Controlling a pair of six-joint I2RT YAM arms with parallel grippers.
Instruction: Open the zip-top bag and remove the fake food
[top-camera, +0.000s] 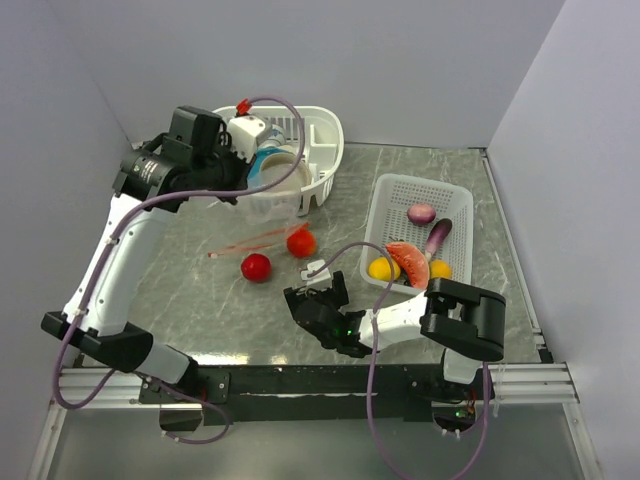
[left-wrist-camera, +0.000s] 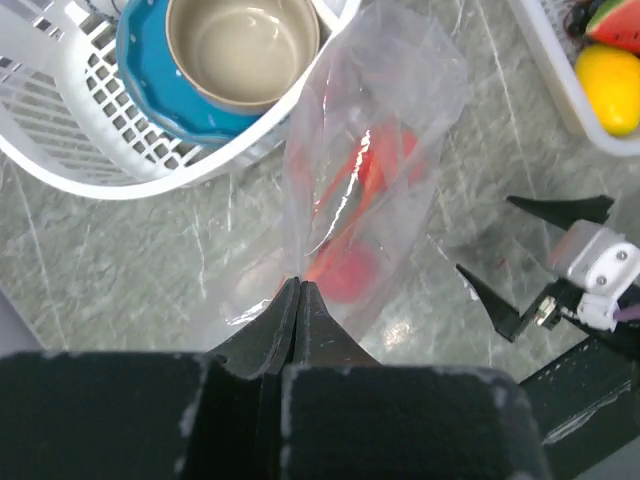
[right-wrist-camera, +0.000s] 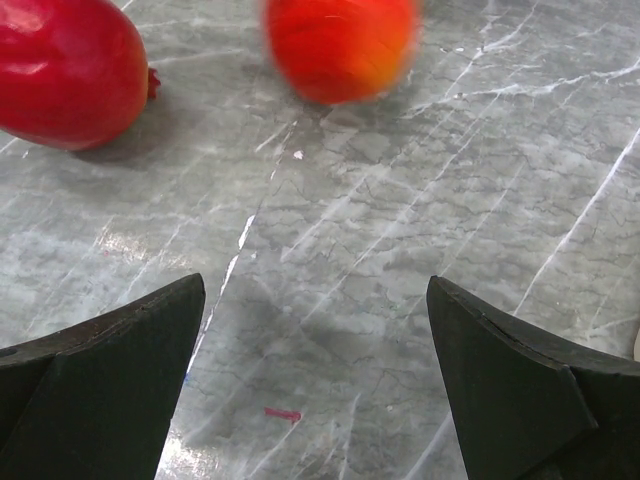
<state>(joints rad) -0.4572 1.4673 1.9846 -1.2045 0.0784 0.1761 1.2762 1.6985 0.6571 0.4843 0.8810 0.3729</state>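
Pinching zip-top bag (left-wrist-camera: 400, 120), left gripper (left-wrist-camera: 300, 287); right gripper (right-wrist-camera: 315, 330) spread wide; two red fruits (top-camera: 256, 267) (top-camera: 301, 242) outside.

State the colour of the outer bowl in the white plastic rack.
The outer ceramic bowl is bright blue, clearest in the left wrist view.

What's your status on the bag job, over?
Left gripper shut on the zip-top bag. Right gripper open, low over the table. Red fruit and orange-red fruit lie out on it. Nothing between them and right gripper.
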